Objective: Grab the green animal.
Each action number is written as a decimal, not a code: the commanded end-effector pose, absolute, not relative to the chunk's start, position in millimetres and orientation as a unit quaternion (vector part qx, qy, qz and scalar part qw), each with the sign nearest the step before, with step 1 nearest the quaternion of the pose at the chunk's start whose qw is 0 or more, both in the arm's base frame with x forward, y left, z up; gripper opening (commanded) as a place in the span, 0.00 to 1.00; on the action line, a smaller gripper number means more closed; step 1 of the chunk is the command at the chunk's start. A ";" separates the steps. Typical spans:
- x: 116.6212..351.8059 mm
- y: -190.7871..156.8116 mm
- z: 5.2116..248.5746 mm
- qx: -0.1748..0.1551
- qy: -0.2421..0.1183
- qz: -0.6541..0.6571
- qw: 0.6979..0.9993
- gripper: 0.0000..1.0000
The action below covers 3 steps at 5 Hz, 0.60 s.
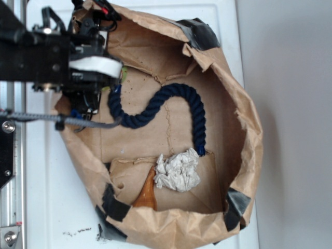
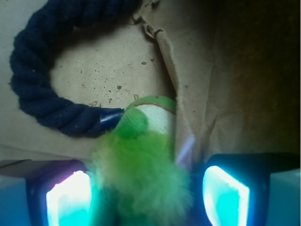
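The green animal [image 2: 141, 165] is a fuzzy lime-green plush with a cream-white patch. In the wrist view it lies low in the middle, between my two fingers, against a fold of the brown paper. My gripper [image 2: 146, 190] is open and straddles it: the left finger [image 2: 70, 197] touches the fur, and the right finger [image 2: 225, 193] stands a little apart. In the exterior view my gripper [image 1: 110, 83] is down at the upper left of the paper bag. Only a green sliver of the animal [image 1: 124, 74] shows beside it.
A dark blue rope [image 1: 155, 106] curves across the bag floor; its taped end [image 2: 110, 117] touches the animal. A crumpled white paper ball [image 1: 178, 170] and a brown piece [image 1: 147, 194] lie lower down. The bag's raised paper wall [image 1: 244, 129] rings everything.
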<state>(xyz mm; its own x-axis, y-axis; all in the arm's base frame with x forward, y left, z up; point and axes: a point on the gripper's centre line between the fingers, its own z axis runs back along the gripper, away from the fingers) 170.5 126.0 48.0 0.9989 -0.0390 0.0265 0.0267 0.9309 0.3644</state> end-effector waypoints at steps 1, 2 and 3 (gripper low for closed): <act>164.4 113.0 31.5 0.198 -0.024 0.024 0.980 1.00; 167.6 112.5 24.4 0.206 -0.024 0.046 0.977 0.00; 167.7 113.3 29.4 0.200 -0.027 0.052 0.978 0.00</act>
